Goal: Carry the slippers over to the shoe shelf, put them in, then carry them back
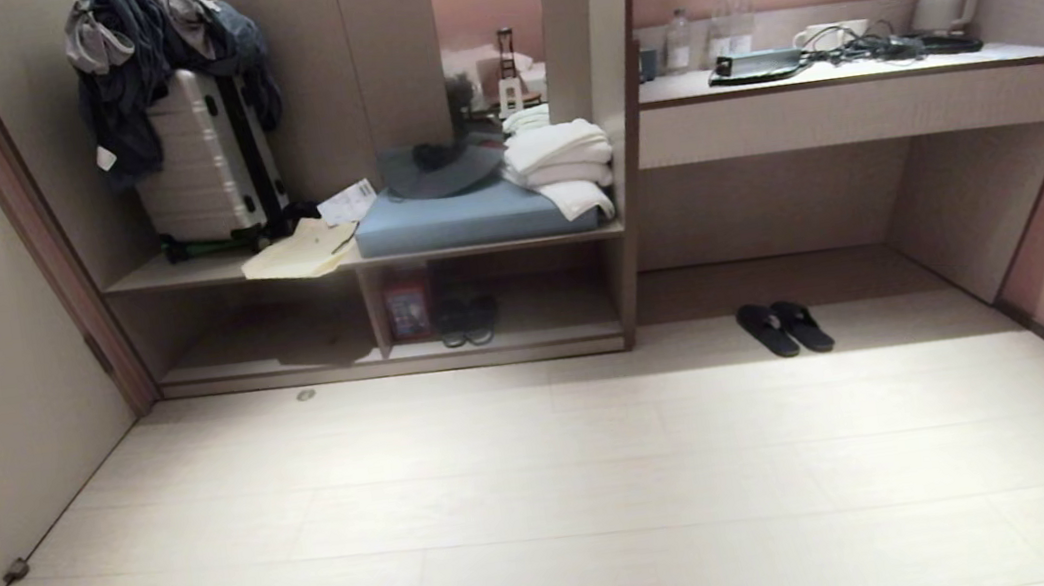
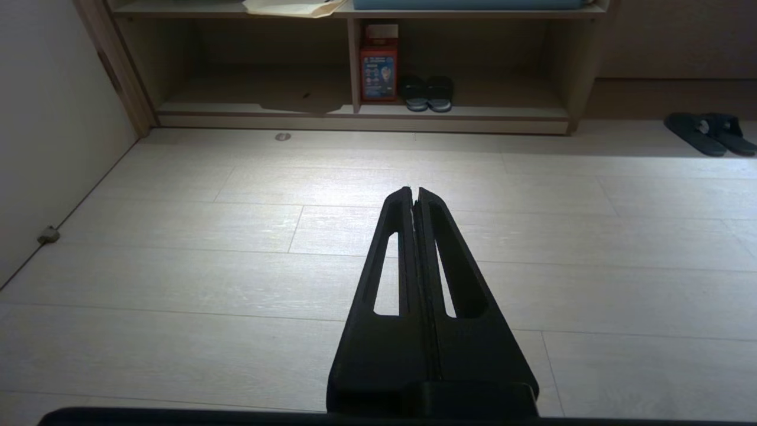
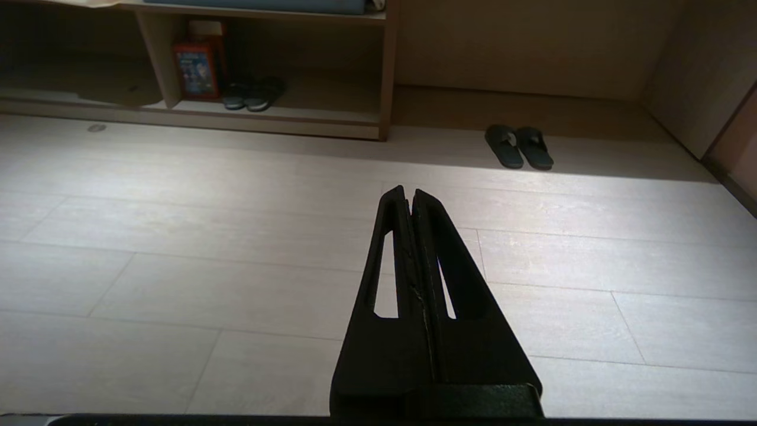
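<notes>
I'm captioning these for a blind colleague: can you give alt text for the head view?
A pair of black slippers lies side by side on the pale floor before the desk recess, right of the low shoe shelf, which already holds a darker pair. Neither arm is visible.

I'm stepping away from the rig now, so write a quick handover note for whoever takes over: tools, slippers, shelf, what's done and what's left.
Left tool: shut, empty, over bare floor, well short of the furniture.
Right tool: shut, empty, likewise over bare floor.
Slippers: side by side on the floor in front of the desk recess, untouched.
Shoe shelf: its right compartment holds a dark pair of slides and a red box by the divider; there is bare board to the right of them.
Done: nothing yet.
Left: approach and pick up the slippers, place them in the shelf, then bring them back.
</notes>
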Robot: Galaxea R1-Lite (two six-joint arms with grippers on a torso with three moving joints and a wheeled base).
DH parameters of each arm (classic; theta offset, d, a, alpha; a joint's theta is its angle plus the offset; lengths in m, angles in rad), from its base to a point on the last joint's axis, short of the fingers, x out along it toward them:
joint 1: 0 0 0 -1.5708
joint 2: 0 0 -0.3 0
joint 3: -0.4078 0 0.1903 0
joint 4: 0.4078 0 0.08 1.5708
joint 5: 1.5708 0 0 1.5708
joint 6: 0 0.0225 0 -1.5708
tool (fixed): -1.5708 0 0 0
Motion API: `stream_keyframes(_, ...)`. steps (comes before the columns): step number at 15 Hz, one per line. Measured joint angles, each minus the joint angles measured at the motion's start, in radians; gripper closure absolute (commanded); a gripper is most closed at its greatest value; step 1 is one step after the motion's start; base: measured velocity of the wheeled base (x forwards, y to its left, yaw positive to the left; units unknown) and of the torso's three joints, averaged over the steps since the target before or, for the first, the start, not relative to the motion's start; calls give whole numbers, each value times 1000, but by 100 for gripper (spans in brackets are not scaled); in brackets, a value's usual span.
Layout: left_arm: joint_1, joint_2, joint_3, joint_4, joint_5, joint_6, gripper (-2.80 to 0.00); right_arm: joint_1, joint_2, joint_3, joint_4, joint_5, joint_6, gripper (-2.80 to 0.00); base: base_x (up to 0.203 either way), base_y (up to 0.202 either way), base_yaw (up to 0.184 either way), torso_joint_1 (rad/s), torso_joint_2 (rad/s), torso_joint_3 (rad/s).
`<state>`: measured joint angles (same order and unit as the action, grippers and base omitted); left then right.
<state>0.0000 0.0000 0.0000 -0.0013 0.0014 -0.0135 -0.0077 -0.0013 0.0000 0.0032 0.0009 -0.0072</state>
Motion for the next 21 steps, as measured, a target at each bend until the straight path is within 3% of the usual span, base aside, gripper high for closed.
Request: stream_keyframes(21, 0, 0, 0, 0, 0, 6, 0, 0, 1, 0, 0, -11, 0, 0, 0, 0, 0, 0, 0, 0)
